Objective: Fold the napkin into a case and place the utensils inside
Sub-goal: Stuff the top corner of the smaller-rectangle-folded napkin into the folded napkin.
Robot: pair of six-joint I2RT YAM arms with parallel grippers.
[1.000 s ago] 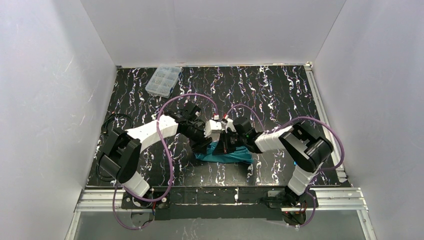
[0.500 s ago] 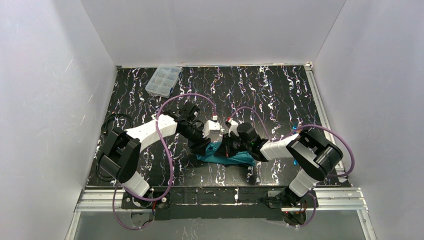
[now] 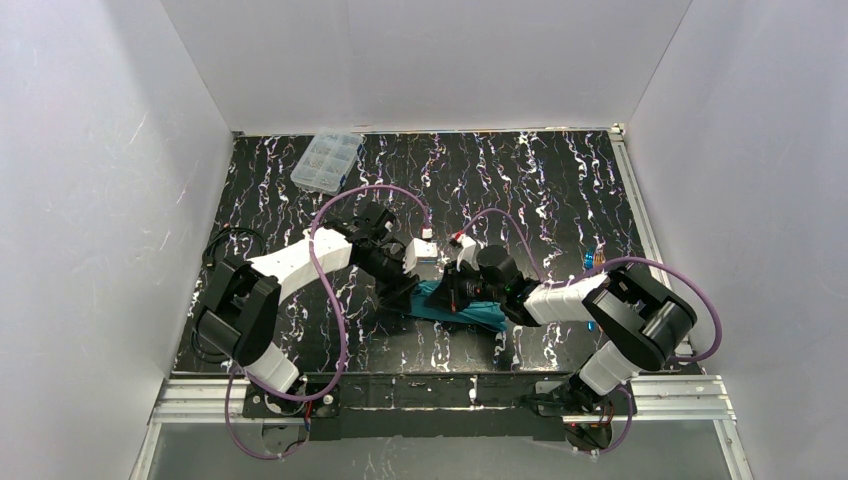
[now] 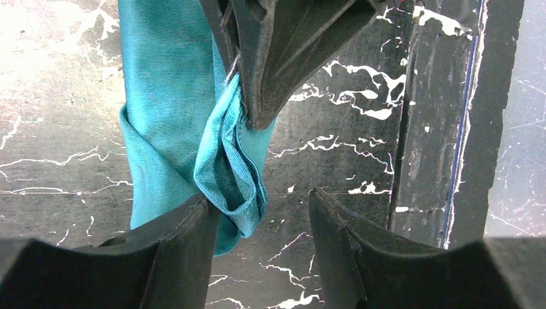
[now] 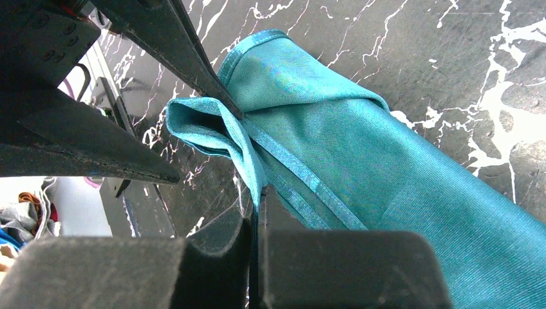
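The teal-green napkin [image 3: 472, 311] lies bunched into a long folded strip at the middle of the table. My right gripper [image 3: 456, 294] is shut on a hemmed fold at the strip's left end [image 5: 212, 122], pinched at the jaw tips [image 5: 257, 193]. In the left wrist view the right gripper's fingers [image 4: 283, 58] hold the napkin [image 4: 161, 96] from above. My left gripper [image 4: 261, 194] stands open just below, the pinched corner hanging against its left finger [image 4: 187, 225]. From above, the left gripper [image 3: 406, 289] sits at the napkin's left tip. Small orange-blue utensils [image 3: 592, 259] lie far right.
A clear plastic compartment box [image 3: 327, 160] stands at the back left of the black marbled table [image 3: 530, 170]. White walls close in three sides. Purple cables loop over both arms. A metal rail [image 3: 440, 392] runs along the near edge.
The right arm's elbow has swung out to the right and lower, its gripper still pinching the napkin. The left gripper has eased slightly left. The napkin lies about as stretched out as before.
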